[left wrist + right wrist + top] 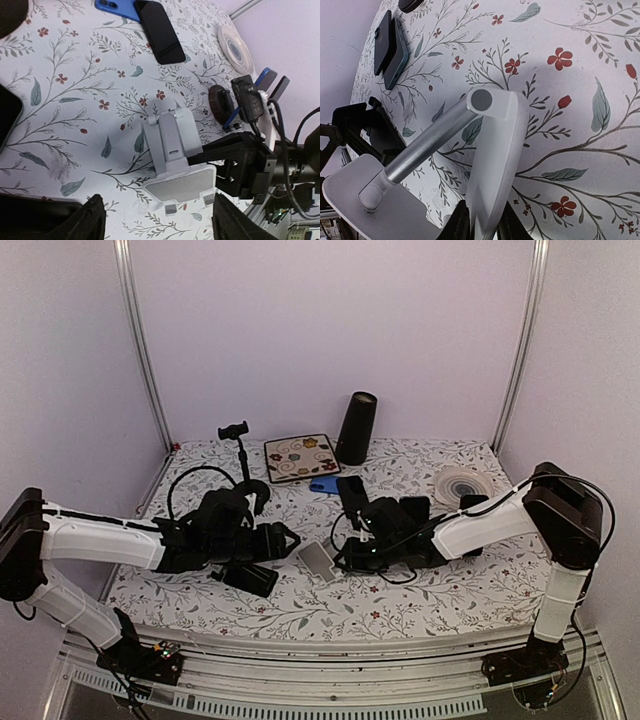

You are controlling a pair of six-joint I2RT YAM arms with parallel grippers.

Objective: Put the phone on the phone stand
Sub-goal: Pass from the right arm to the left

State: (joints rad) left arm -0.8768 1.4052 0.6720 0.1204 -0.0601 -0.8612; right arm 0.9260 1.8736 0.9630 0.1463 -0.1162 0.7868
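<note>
phone stand (318,558) on a floral tablecloth (440,592), pale lilac walls (330,330) behind.

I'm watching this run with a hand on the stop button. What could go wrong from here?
The right gripper pinches the phone stand by only one end of its plate, so it could twist or slip.
The black phone lies flat, touching a blue phone; grasping it may drag both.
The open left gripper hovers close to the stand's base and might knock it.

phone stand (172,145): silver, ctr | black phone (160,32): lying flat, apart from stand
</note>
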